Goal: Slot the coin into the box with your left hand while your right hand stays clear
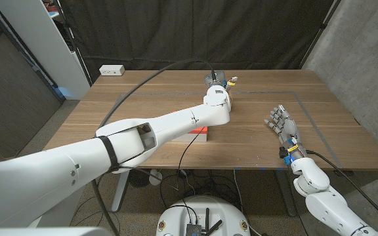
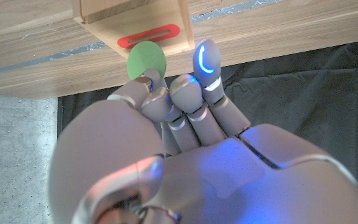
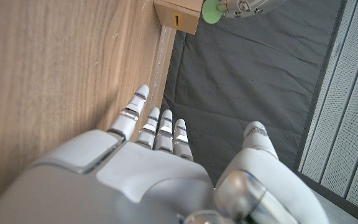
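The left hand (image 2: 185, 143) pinches a green coin (image 2: 146, 60) just beside the box's (image 2: 135, 18) red slot (image 2: 148, 36); the right hand (image 1: 282, 126) is spread, well apart.

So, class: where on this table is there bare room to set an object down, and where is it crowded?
Bare wood lies between the left arm and the right hand, and along the table's far left edge. It is crowded at the far middle, where the left hand holds the green coin at the wooden box.
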You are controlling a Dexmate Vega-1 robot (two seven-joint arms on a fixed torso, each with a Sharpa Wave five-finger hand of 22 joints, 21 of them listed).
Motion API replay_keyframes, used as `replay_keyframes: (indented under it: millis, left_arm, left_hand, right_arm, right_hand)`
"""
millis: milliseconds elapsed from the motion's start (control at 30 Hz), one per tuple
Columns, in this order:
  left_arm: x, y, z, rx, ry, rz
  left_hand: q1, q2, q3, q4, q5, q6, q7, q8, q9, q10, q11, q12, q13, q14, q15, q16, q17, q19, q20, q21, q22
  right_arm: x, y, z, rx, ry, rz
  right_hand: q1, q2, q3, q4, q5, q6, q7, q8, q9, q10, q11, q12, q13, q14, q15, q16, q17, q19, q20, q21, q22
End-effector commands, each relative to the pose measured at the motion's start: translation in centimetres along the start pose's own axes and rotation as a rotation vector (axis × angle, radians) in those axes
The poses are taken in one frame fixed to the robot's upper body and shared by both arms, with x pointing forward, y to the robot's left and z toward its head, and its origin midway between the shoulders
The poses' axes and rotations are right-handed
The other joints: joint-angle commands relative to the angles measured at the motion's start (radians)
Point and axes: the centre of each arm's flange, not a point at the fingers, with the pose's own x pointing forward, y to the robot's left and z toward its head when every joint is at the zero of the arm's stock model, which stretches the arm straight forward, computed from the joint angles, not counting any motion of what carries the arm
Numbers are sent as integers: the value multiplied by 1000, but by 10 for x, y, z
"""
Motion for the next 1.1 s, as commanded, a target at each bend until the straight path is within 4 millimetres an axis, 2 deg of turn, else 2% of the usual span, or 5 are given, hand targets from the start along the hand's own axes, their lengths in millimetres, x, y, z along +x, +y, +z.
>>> replay_keyframes:
  millis: [33,367,1100]
  left_arm:
    - [0,-2,-1,4,4,-4]
    - [3,-5,-2,15,8,-10]
    - [4,-15,-6,20,4,-36]
  left_hand:
    - [7,-2,-4,1,9,112,10,48,5,-7,-4,2,8,-2,1,0,-3,0,-34,3,3]
    - [8,-3,-5,1,9,111,11,47,5,-5,4,-1,6,-2,1,-1,-5,-1,-34,3,4]
    - [11,-4,-5,1,9,112,10,47,7,-6,5,0,13,2,1,1,-6,-3,-34,4,3]
  right_arm:
    - [-1,0,-2,1,4,0]
    - [-1,-1,-2,-3,10,-3]
    - [0,0,-5,-1,19,-2]
  right_hand:
    - [8,0,6,-1,5,9,0,4,2,7,1,7,5,8,-2,4,2,8,0,4,5]
    - [8,0,6,-1,5,9,0,4,2,7,1,7,5,8,-2,4,2,8,0,4,5]
    - [8,0,6,-1,5,9,0,4,2,7,1,7,5,8,-2,4,2,8,0,4,5]
